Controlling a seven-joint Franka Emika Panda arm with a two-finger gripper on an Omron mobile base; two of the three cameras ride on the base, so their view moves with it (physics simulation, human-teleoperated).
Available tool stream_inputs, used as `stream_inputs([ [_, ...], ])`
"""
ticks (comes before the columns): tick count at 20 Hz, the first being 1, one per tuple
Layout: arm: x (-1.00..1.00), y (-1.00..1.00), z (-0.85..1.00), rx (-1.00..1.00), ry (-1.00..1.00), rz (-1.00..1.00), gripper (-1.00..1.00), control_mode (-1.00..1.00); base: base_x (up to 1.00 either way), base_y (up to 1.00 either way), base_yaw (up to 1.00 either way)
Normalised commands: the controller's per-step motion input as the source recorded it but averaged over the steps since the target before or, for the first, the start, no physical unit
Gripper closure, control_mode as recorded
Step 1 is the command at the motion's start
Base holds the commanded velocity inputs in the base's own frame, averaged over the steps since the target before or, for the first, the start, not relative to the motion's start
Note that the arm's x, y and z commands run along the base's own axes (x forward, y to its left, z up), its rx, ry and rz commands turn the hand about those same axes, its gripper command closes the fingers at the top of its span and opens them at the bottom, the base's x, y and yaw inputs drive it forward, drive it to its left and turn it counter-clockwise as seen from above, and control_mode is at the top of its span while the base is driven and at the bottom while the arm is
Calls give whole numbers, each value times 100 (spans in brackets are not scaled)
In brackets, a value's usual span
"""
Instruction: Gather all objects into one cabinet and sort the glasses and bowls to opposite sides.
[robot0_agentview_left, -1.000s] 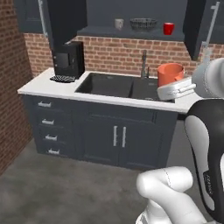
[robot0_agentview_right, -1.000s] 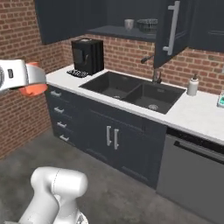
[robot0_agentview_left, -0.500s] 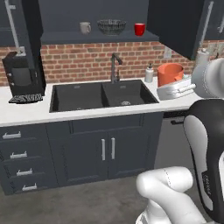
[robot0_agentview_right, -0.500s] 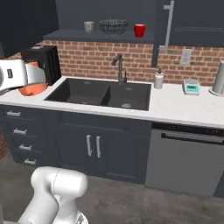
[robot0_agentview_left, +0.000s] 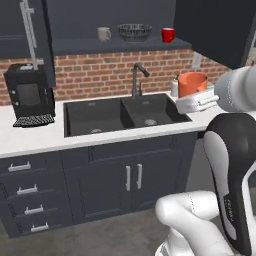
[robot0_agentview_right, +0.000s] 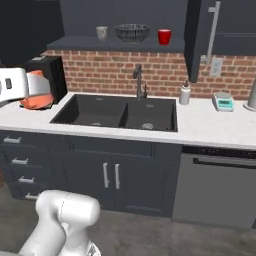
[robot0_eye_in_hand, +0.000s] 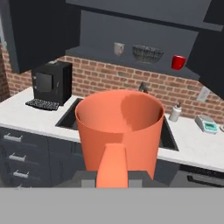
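Pincer (robot0_agentview_left: 200, 100) is gripping the orange cup (robot0_eye_in_hand: 119, 131), carrying it in the air in front of the counter, well below the cabinet shelf (robot0_agentview_left: 115, 46). Risk imo: lifting it in, it's bumping the red mug (robot0_agentview_left: 168, 35) or bowl (robot0_agentview_left: 134, 32) w/ little room beside them.

Light is even and soft across all 3 views, with no visible source and no hard cast shadows. The cabinet interior (robot0_agentview_left: 115, 20) above and ahead of the gripper (robot0_eye_in_hand: 113, 177) stays dim, as do the sink basins (robot0_agentview_right: 117, 112). The white counter (robot0_agentview_right: 215, 125) reads bright without glare. Rendering is slightly soft and low in detail; the orange tumbler (robot0_eye_in_hand: 119, 133) just ahead of the gripper looks smooth, with gentle shading inside.
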Motion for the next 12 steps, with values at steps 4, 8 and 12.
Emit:
stream_inputs([
  [4,0,0,0,0,0,0,100,100,72,0,-14],
  [8,0,0,0,0,0,0,100,100,42,9,-4],
  [12,0,0,0,0,0,0,100,100,21,27,6],
])
